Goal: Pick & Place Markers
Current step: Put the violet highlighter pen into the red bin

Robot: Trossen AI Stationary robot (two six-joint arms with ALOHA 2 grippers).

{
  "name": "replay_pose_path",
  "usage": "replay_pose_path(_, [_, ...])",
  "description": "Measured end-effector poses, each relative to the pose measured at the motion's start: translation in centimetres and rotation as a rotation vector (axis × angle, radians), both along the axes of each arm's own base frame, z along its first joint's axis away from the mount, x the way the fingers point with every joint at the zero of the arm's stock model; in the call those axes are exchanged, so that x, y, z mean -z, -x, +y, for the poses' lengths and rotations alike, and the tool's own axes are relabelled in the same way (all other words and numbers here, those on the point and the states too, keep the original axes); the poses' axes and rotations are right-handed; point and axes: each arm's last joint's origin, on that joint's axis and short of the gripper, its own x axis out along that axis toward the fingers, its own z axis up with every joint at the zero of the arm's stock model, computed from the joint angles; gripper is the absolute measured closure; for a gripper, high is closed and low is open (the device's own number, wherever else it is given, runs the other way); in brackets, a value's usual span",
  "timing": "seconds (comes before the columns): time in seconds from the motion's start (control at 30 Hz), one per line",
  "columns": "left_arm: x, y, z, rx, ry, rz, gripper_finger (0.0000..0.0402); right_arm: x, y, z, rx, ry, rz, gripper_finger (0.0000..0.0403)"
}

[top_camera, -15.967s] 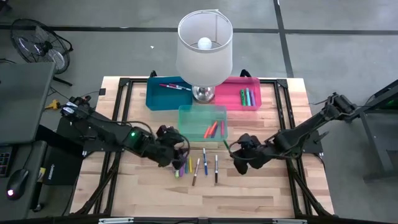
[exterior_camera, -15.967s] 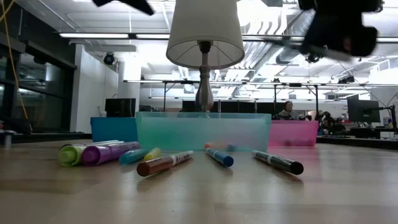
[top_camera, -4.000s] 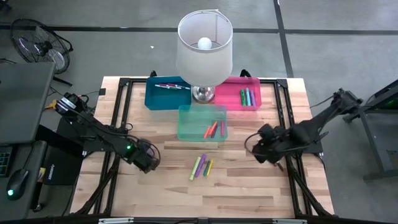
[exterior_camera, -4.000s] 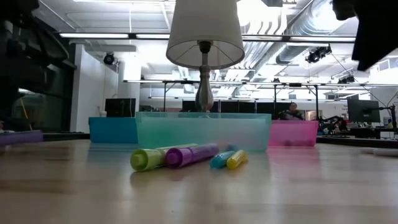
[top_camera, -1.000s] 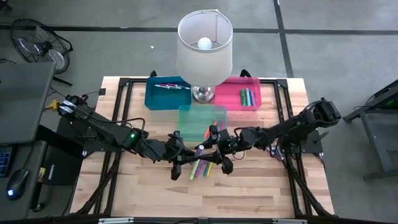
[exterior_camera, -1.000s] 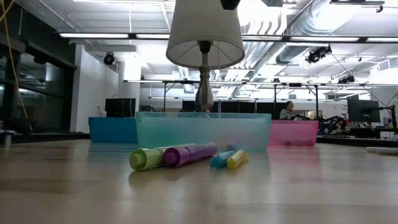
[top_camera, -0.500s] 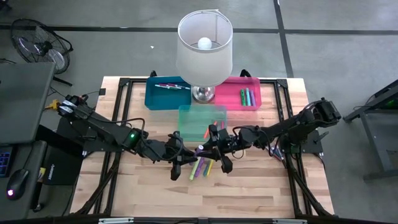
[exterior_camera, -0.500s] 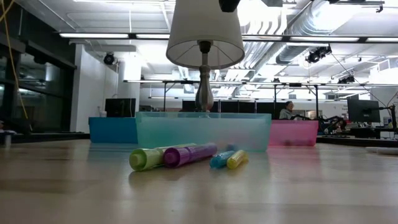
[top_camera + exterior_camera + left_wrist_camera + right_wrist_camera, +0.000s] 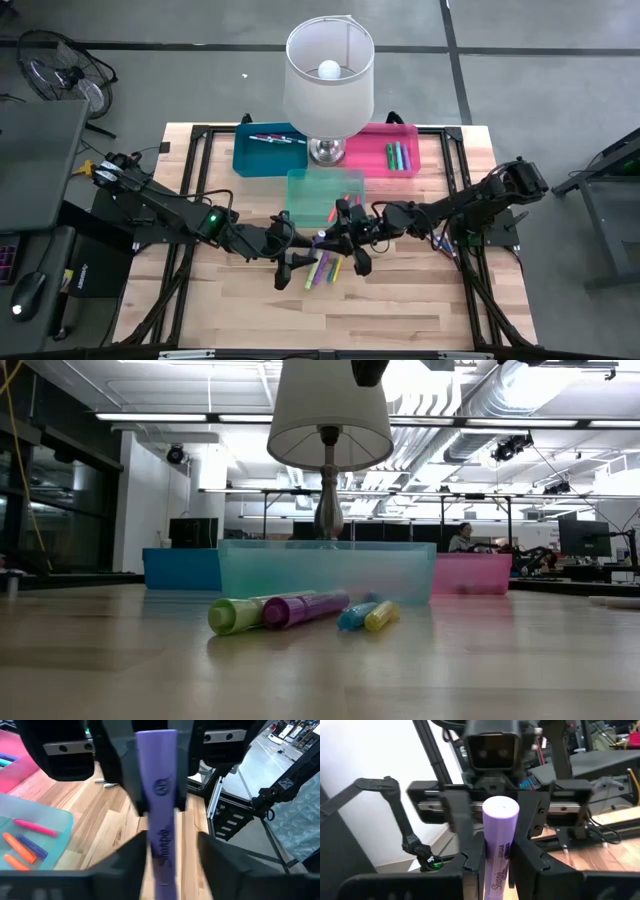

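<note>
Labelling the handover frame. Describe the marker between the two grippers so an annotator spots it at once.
Start at the teal bin in front of the lamp; just before it, both arms meet above the table. The held purple marker is clamped in the right gripper, with the left gripper open on either side. Unlike the loose purple marker in the pile, it is off the wood.

Since four seconds ago both arms have been brought from the table's sides to its middle, where a purple marker (image 9: 161, 815) is now clamped by the right gripper (image 9: 345, 240) while the left gripper (image 9: 298, 255) has been spread apart.
</note>
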Motion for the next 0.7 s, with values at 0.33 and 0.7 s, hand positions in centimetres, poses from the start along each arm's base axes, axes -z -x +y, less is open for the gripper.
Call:
replay_pose_path(0.33, [0.0,0.1,0.2,-0.034,-0.012,0.000,0.0129,0.7,-0.1,-0.2,0.063,-0.016,0.081,0.0346])
replay_pose_path(0.7, [-3.2,3.9,2.6,-0.273,-0.088,0.124,0.0127,2.9,0.8,-2.5,0.173,-0.017,0.444,0.0346])
